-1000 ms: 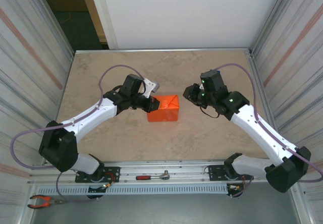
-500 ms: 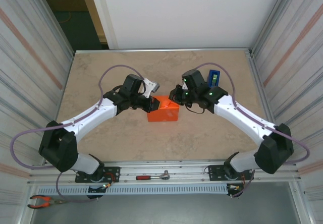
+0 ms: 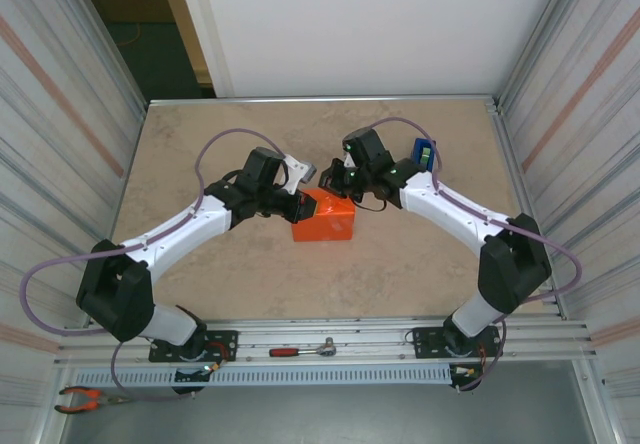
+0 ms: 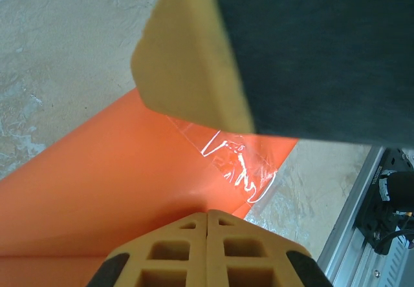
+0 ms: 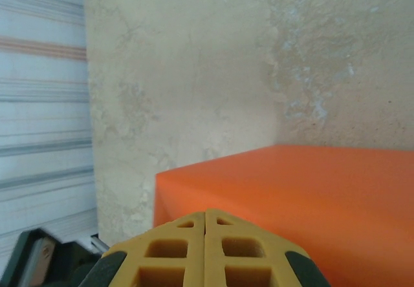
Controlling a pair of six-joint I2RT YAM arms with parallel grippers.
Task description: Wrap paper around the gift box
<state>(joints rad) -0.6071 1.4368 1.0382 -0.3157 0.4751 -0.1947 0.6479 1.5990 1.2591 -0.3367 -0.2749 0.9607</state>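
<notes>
The gift box (image 3: pixel 328 222) lies mid-table as a bright orange block, skinned in the paper (image 4: pixel 97 190). A strip of clear tape (image 4: pixel 238 165) shines on a folded flap. My left gripper (image 3: pixel 303 205) is shut, its tips (image 4: pixel 207 214) pressed against the paper on the box's left end. My right gripper (image 3: pixel 336 180) is shut too and hovers at the box's far top edge. Its closed tips (image 5: pixel 206 214) sit just above the orange top (image 5: pixel 310 196). One of its yellow fingers (image 4: pixel 187 54) looms large in the left wrist view.
A blue tape dispenser (image 3: pixel 423 153) stands behind the right arm at the back right. A ratchet tool (image 3: pixel 305 349) lies on the near rail and red pliers (image 3: pixel 80 397) at the front left. Corrugated walls close in both sides.
The right arm swung left from beside the box to over its far edge, its jaws closing on the way and the blue dispenser coming into sight. Left arm and box stayed put.
</notes>
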